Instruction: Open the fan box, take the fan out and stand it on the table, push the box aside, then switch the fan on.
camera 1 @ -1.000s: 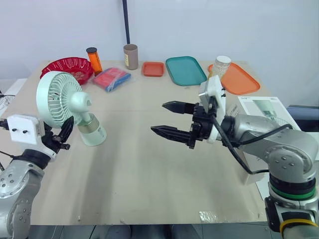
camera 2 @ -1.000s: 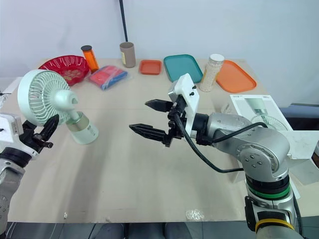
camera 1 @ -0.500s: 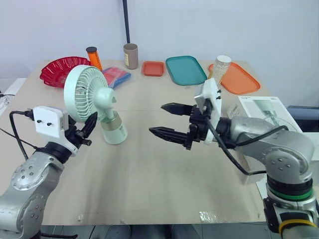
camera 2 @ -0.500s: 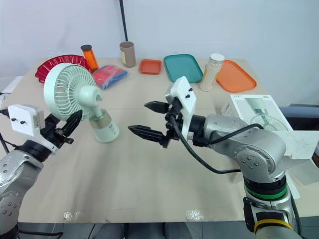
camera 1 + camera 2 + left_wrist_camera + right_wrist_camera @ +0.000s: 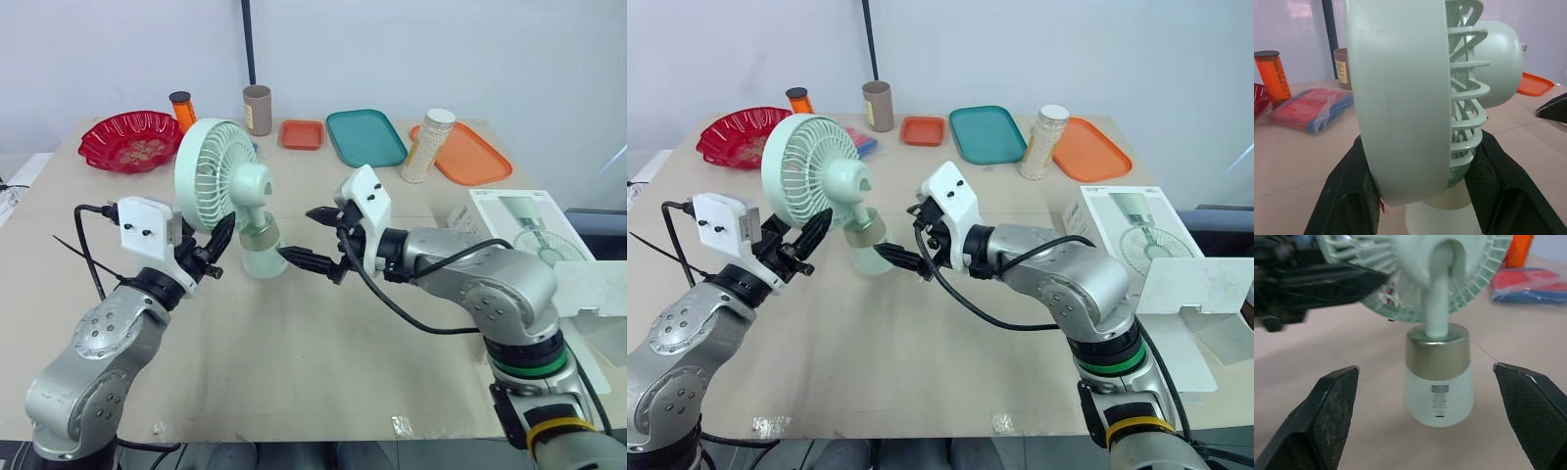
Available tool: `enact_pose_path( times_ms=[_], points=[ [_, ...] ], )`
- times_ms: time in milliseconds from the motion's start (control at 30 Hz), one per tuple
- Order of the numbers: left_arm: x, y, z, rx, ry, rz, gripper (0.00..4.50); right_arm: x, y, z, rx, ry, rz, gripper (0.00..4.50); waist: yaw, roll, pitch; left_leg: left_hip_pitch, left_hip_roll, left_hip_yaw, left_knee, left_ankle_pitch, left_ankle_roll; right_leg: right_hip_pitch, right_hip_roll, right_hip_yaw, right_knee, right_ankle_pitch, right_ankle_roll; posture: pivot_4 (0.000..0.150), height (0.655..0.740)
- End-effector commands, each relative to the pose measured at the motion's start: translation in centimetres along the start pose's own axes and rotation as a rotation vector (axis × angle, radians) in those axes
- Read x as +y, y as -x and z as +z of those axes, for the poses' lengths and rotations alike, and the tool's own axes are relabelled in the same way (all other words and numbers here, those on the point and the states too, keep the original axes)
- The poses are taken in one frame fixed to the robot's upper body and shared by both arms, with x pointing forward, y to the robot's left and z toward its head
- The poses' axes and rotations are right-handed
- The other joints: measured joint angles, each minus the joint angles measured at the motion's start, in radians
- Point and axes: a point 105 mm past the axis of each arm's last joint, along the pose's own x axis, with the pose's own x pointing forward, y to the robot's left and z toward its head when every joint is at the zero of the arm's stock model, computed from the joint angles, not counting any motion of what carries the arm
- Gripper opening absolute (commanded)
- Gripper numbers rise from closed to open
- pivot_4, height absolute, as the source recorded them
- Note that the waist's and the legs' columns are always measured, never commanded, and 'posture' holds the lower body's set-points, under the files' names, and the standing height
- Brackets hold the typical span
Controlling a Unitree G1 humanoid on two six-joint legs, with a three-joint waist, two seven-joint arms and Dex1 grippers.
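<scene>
Left wrist view: hand (image 5: 1422,142) clasps fan (image 5: 1400,98).

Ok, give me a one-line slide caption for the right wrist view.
Open right gripper faces the gold-banded base of the fan, held at its grille by the left gripper.

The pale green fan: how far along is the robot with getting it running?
Done: the pale green fan is out of its white cardboard box, which lies open on the table, far right. In hand: the left gripper clamps the fan's head, tilted, while the open right gripper brackets its base. Still to do: standing it upright, switching on.
</scene>
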Motion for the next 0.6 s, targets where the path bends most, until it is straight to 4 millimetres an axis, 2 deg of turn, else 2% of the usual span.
enact_pose_path(
  times_ms=[33, 300, 567, 600],
  points=[
    [-1.0, 0.3, 1.6, -0.066, 0.011, -0.009, 1.85, -0.3, -0.7, 1.5, -0.058, 0.041, -0.031, 4.5, -0.001, 0.0, 0.0, 0.0, 0.0, 0.0, 0.0, 0.0, 0.0, 0.0, 0.0, 0.0, 0.0, 0.0, 0.0, 0.15, 0.74],
    [-1.4, 0.0, 1.0, -0.028, 0.037, -0.036, 1.85, -0.6, -2.7, 2.2, -0.084, 0.052, -0.069, 4.5, -0.007, 0.0, 0.0, 0.0, 0.0, 0.0, 0.0, 0.0, 0.0, 0.0, 0.0, 0.0, 0.0, 0.0, 0.0, 0.15, 0.74],
    [-2.0, -0.5, 1.4, -0.033, 0.017, -0.09, 1.85, -0.1, -3.4, 1.9, -0.08, 0.047, -0.056, 4.5, -0.009, 0.0, 0.0, -0.001, 0.0, -0.001, 0.0, 0.001, -0.001, -0.001, 0.0, -0.001, 0.001, 0.0, 0.0, 0.15, 0.74],
    [-2.1, -0.6, 1.5, -0.033, 0.013, -0.093, 1.85, -0.1, -3.4, 1.9, -0.079, 0.046, -0.054, 4.25, -0.009, 0.0, 0.0, -0.001, 0.0, -0.001, 0.0, 0.001, -0.001, -0.001, 0.0, -0.001, 0.001, 0.0, 0.0, 0.15, 0.74]
  ],
)
